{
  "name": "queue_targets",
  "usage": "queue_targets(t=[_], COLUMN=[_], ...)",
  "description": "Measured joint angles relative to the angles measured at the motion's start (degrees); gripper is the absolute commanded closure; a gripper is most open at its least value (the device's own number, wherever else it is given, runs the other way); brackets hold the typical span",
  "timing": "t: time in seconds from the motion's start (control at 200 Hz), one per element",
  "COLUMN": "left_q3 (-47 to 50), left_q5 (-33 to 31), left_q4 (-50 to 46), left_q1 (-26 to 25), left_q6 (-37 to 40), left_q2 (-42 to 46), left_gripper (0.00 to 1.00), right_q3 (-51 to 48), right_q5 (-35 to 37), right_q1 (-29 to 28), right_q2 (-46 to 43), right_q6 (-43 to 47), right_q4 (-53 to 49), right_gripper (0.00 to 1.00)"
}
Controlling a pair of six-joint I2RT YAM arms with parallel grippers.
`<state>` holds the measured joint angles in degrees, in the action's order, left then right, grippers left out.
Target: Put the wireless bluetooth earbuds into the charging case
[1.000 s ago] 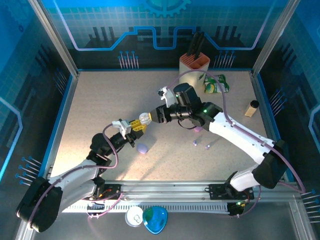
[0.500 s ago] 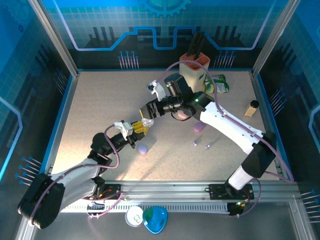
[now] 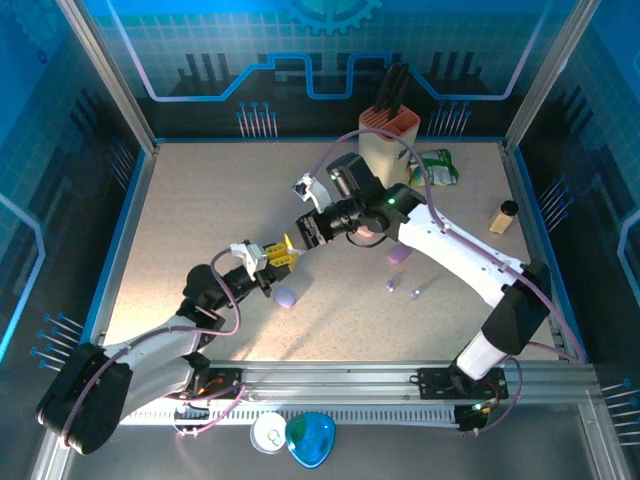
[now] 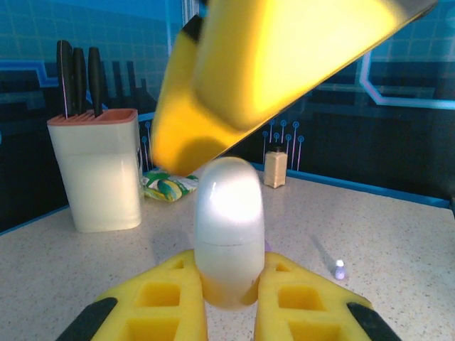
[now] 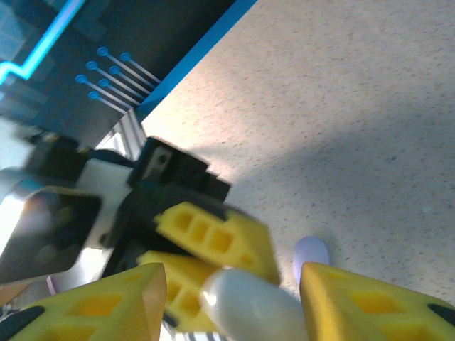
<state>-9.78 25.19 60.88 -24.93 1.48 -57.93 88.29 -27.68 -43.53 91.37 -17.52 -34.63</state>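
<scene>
Both arms reach inward and meet tip to tip. The left arm stretches low and forward from its base, and the left gripper [image 3: 281, 254] is clamped on a white case [image 4: 227, 227]. The right arm folds at the elbow and angles back, and the right gripper [image 3: 303, 231] is about half open, fingers straddling the case's free end.

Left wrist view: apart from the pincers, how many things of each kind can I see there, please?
knife block: 1
green packet: 1
small tan bottle: 1
white case, held in the left pincer: 1
lilac earbud: 1
Total: 5
</scene>
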Motion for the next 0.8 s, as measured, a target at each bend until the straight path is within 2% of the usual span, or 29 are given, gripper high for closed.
queue_targets(t=[0.145, 0.305, 0.445, 0.615, 0.8], left_q3=[0.0, 0.0, -0.33, -0.87, -1.9], left_q5=[-0.04, 0.31, 3.3, 7.67, 11.45], left_q4=[-0.02, -0.17, -1.7, -2.71, -4.87], left_q1=[0.02, 0.02, 0.02, 0.02, 0.02], left_q6=[-0.04, -1.2, -2.67, -3.54, -4.2], left_q2=[-0.7, -0.61, 0.28, 1.88, 3.19], left_gripper=[1.0, 1.0, 1.0, 1.0, 1.0], right_q3=[-2.93, -6.82, -12.48, -20.65, -23.8], right_q5=[-2.89, -2.32, -2.01, -4.83, -8.11], right_q1=[0.28, 1.29, 1.99, 2.14, 2.36], right_q2=[-2.97, -5.6, -8.79, -13.38, -14.91], right_q6=[0.0, 1.77, 8.31, 22.16, 31.87], right_q4=[2.32, 5.97, 9.33, 13.31, 15.58], right_gripper=[0.46, 0.3, 0.26, 0.28, 0.42])
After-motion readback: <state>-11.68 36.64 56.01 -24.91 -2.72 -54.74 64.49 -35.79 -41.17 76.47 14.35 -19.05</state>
